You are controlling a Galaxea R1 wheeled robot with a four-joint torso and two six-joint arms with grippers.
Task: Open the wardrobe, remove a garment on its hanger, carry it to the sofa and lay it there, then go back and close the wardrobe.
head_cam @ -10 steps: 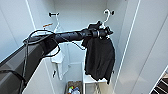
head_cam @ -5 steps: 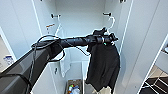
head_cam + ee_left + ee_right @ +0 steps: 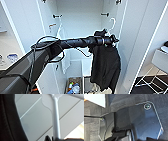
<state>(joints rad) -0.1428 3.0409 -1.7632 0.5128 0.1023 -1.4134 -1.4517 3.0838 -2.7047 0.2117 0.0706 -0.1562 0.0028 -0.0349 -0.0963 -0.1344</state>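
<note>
Lowered garment (image 3: 105, 65) (hanger (image 3: 111, 23) gripped) hangs between wardrobe (image 3: 30, 32) doors.

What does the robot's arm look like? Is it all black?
Yes, the left arm is black all over: a thick, boxy part near the camera narrows to a round tube wrapped in spiral bands. Thin black cables loop loosely off it. The left gripper at the tip is black and knobbly too.

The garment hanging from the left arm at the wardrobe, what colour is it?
Black; the garment shows best in the head view, hanging below the left gripper.
</note>
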